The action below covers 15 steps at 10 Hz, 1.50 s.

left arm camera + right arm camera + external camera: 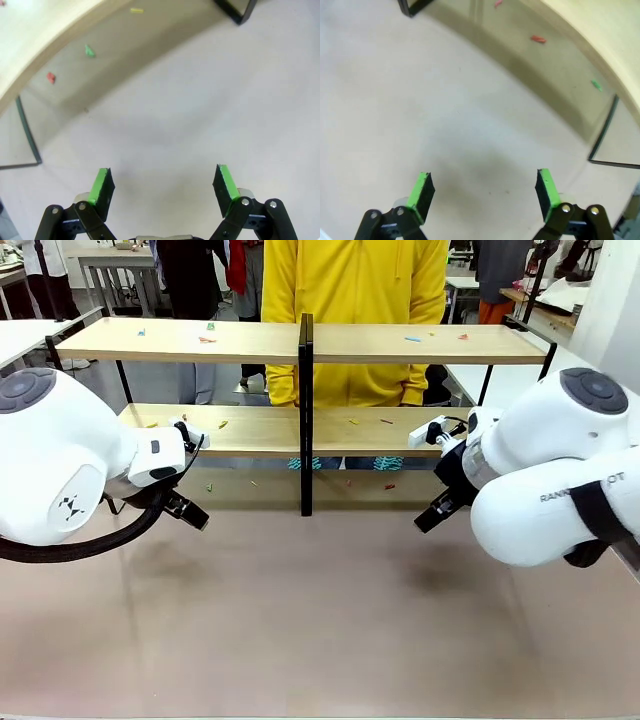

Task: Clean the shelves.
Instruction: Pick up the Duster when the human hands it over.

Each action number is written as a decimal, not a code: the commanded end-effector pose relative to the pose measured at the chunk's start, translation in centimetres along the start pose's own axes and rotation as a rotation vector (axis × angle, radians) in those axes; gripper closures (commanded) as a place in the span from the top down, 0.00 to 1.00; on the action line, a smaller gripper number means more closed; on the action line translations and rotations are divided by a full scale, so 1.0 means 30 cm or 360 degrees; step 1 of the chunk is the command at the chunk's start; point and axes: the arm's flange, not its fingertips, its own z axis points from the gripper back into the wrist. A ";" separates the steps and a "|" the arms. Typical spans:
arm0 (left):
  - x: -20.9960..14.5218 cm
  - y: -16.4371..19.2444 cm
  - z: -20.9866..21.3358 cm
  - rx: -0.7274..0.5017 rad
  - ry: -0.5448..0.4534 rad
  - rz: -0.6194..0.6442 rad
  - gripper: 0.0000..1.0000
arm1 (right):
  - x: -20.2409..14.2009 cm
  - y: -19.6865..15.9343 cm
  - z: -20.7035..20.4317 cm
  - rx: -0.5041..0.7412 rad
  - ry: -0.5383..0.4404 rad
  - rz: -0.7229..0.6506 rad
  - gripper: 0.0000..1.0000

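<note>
The table (320, 620) is closest, wide and light brown. The left gripper (162, 182) hangs just above it, its green fingers wide apart with nothing between them. The right gripper (482, 187) hangs low on the other side, fingers wide apart too, holding nothing. Past them the shelves (240, 430) stand across the table, four long wooden boards on a black frame. Small coloured bits (389, 486) lie on the boards and on the table underneath. Behind the shelves stands a person in a yellow top (355, 300).
</note>
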 end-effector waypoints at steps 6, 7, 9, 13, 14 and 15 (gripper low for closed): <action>-0.608 0.082 0.743 -0.0311 -0.0949 -0.0258 1.00 | -0.141 -0.005 0.745 0.0001 -0.0369 -0.0180 1.00; -0.645 0.090 0.781 -0.0316 -0.1048 -0.0241 1.00 | -0.120 -0.005 0.779 -0.0025 -0.0384 -0.0366 1.00; -0.680 0.112 0.825 -0.0308 -0.1151 -0.0197 1.00 | -0.110 -0.001 0.805 0.0040 -0.0422 -0.0502 1.00; -0.667 0.159 0.813 -0.0351 -0.1165 -0.0061 1.00 | -0.122 -0.014 0.795 0.0042 -0.0465 -0.0556 1.00; -0.647 0.145 0.806 -0.0332 -0.1126 -0.0028 1.00 | -0.120 -0.028 0.783 0.0051 -0.0445 -0.0571 1.00; -0.642 0.147 0.801 -0.0325 -0.1095 -0.0002 1.00 | -0.117 -0.038 0.771 0.0061 -0.0436 -0.0582 1.00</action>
